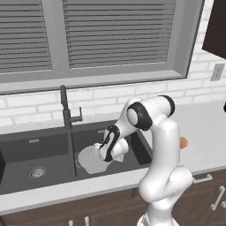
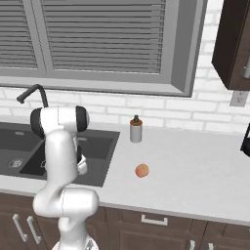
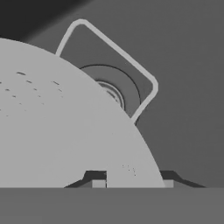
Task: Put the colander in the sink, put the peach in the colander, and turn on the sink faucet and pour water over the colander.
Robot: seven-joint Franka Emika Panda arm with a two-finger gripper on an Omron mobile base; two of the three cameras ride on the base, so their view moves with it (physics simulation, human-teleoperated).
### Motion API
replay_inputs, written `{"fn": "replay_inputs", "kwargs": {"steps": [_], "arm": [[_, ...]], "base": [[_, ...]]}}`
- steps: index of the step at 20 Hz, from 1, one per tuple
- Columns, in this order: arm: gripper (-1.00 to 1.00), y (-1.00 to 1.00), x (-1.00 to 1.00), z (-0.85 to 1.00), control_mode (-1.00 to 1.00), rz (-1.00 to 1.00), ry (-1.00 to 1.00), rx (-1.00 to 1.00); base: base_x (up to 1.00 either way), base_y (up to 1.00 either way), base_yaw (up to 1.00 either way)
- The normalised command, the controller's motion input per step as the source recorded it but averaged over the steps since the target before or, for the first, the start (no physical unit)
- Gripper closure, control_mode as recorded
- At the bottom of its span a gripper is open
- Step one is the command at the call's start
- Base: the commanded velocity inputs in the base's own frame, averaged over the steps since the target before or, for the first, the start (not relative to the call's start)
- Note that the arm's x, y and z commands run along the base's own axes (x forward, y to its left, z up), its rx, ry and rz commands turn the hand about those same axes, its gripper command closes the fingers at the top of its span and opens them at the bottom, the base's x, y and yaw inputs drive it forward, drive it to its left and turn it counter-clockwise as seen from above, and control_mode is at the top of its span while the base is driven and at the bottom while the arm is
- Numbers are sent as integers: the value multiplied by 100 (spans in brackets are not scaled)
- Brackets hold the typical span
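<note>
The light grey-white colander point(image 1: 89, 160) is low inside the right basin of the dark sink point(image 1: 44, 148), tilted, with my gripper point(image 1: 106, 155) open around its right rim. In the hand view the colander point(image 3: 57, 127) covers the left side, its edge runs between my fingertips point(image 3: 99, 183), and the basin's round drain point(image 3: 114, 92) shows beyond it. The tall dark faucet point(image 1: 66, 108) stands behind the divider, with no water running. The orange-red peach point(image 2: 141, 170) lies on the counter right of the sink, also the peach point(image 1: 183, 142) peeking out from behind my arm.
A soap dispenser bottle point(image 2: 135, 129) stands at the back of the pale counter point(image 2: 195, 171) near the brick wall. The left basin has its own drain point(image 1: 37, 171). A dark upper cabinet point(image 2: 232, 44) hangs at the right.
</note>
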Motion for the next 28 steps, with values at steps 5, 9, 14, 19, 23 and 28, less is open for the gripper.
{"fn": "replay_inputs", "kwargs": {"steps": [5,9,14,19,23,28], "arm": [[-100,0,6,-3,-100,0,-3,0],[-100,0,1,0,-100,0,-4,0],[-100,-3,0,1,-100,0,-1,0],[-100,-3,-2,31,-100,0,0,0],[-100,-8,-8,50,-100,0,0,0],[-100,-13,-11,60,-100,0,0,0]], "base": [[0,0,0],[0,0,0],[0,0,0],[0,0,0],[0,0,0],[0,0,0]]}}
